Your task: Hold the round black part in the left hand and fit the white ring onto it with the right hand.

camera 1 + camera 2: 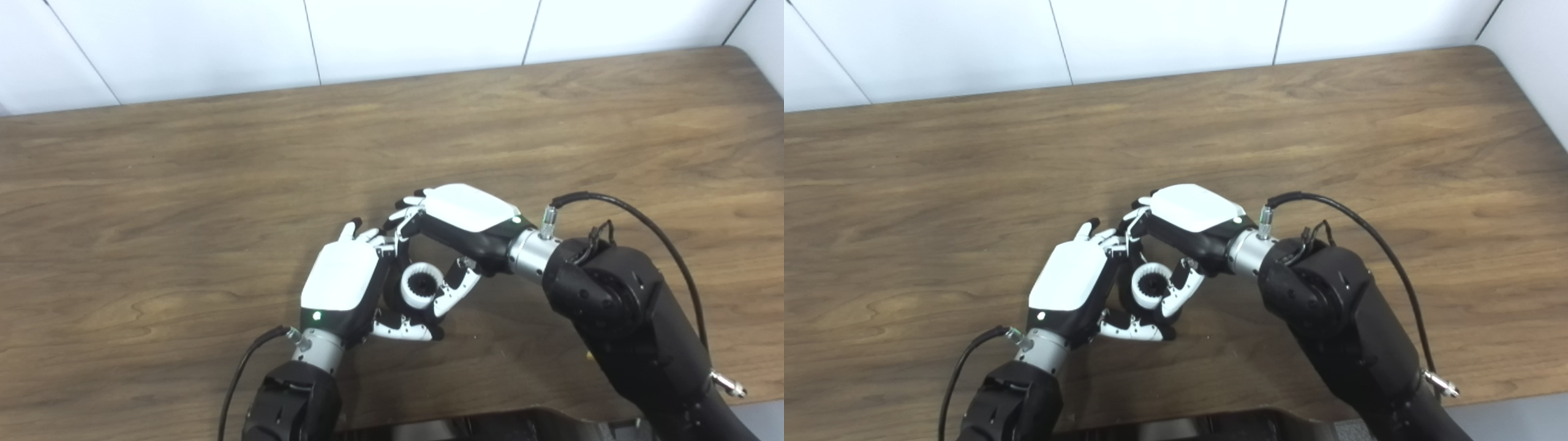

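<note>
My two hands meet above the front middle of the wooden table (pixel 184 184). The white ring (pixel 409 293) is between them, its toothed inner wall facing up. The round black part (pixel 422 286) shows as a dark toothed core inside the ring; the rest of it is hidden behind the ring and my left palm. My left hand (pixel 340 278) is curled around the part from the left, thumb underneath. From the right, my right hand (pixel 468 211) pinches the ring, with its fingers over the top and its thumb on the right rim. The right eye view shows the same ring (pixel 1138 289) and both hands.
Bare wood surrounds the hands on all sides. A white panelled wall (pixel 392 37) runs behind the table's far edge. A black cable (pixel 649 226) loops off the right wrist. The table's front edge lies just below the forearms.
</note>
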`<state>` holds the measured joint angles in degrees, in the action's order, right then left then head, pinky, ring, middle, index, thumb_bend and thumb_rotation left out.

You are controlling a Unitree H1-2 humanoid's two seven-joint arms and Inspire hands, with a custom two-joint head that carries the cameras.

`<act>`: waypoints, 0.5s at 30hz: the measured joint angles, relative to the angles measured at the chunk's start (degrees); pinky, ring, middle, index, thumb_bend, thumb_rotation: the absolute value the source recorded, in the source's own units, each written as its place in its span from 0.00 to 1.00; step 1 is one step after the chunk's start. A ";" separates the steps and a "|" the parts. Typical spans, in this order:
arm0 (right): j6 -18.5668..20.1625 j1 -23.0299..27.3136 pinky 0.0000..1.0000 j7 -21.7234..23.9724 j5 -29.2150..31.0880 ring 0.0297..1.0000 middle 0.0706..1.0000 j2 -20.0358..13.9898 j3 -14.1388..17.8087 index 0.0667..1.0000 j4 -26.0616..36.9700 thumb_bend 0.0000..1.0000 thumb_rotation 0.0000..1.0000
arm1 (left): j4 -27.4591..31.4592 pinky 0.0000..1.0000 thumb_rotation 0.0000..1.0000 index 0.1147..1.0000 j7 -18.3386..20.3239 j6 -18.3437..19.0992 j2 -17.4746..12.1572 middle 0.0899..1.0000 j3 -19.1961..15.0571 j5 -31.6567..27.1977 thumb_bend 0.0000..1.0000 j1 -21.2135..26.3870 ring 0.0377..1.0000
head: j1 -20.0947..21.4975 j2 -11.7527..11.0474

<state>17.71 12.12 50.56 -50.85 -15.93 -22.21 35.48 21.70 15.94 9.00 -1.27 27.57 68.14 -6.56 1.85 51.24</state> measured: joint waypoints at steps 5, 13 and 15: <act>0.01 0.01 1.00 0.03 0.26 0.96 0.87 -0.19 0.07 0.58 0.00 0.83 0.25 | -0.01 1.00 0.06 0.42 -0.04 -0.02 0.02 0.76 0.00 0.13 0.52 0.01 0.87 | 0.09 0.00; 0.02 0.01 1.00 0.05 0.28 0.97 0.89 -0.32 0.19 0.66 0.00 0.96 0.29 | -0.01 1.00 0.06 0.42 -0.06 -0.03 0.03 0.75 -0.01 0.32 0.52 0.03 0.87 | 0.09 0.00; 0.01 0.02 1.00 0.05 0.30 0.97 0.90 -0.38 0.20 0.67 0.00 0.96 0.29 | -0.01 1.00 0.06 0.42 -0.08 -0.03 0.03 0.75 -0.01 0.34 0.52 0.03 0.87 | 0.09 0.00</act>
<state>17.72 12.14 50.61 -50.55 -16.31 -22.02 35.49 21.69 15.86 8.97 -1.24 27.56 68.48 -6.53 1.93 51.24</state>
